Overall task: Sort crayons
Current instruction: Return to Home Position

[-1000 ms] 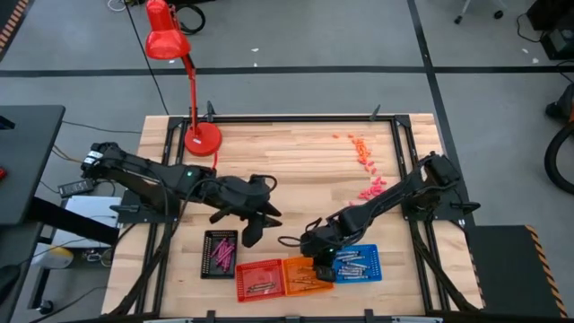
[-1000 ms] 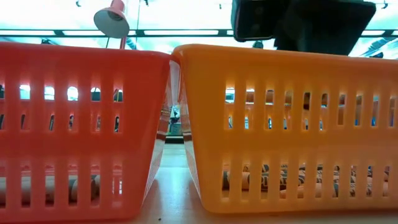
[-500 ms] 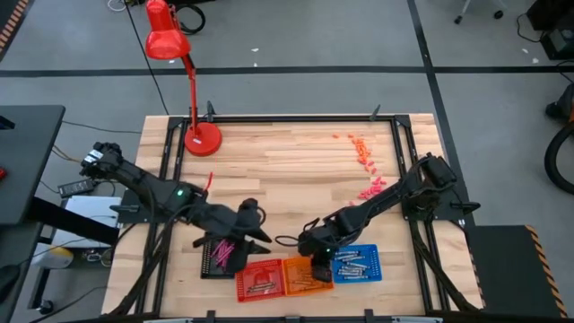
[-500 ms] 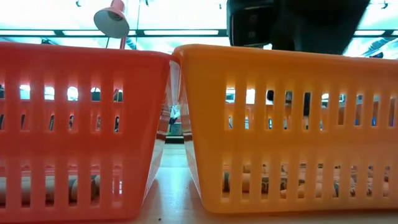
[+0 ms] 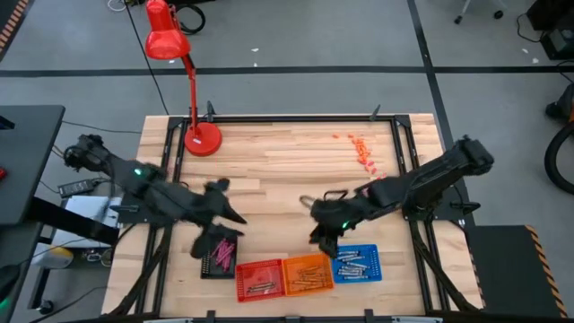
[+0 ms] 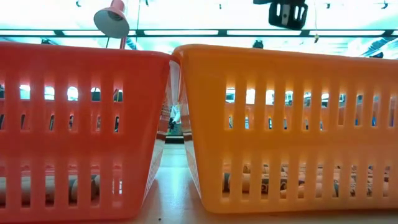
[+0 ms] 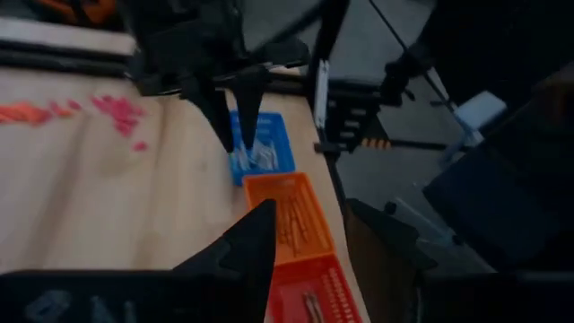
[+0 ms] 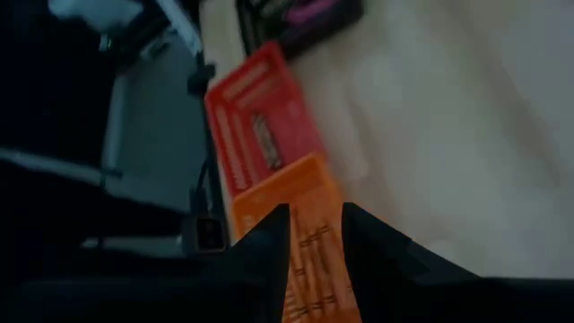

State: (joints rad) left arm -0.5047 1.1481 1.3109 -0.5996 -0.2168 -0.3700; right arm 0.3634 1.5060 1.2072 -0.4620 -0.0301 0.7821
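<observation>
Four small baskets stand in a row near the table's near edge. The black one (image 5: 218, 256) holds magenta crayons (image 5: 221, 248). The red one (image 5: 259, 279), the orange one (image 5: 307, 272) and the blue one (image 5: 357, 263) hold several crayons each, and those in the blue one are pale. My left gripper (image 5: 224, 224) is open and empty above the far end of the black basket. My right gripper (image 5: 321, 238) is slightly open and empty, raised above the table just beyond the orange and blue baskets. It also shows in the left wrist view (image 7: 230, 112).
A red desk lamp (image 5: 202, 136) stands at the far left. Small orange and pink bits (image 5: 360, 149) lie on the wood at the far right. In the low view the red basket's wall (image 6: 74, 124) and the orange basket's wall (image 6: 292, 124) fill the picture.
My right gripper has risen out of the orange basket and gone a little toward the far edge. My left gripper moved over the black basket, then drew back toward the table's left.
</observation>
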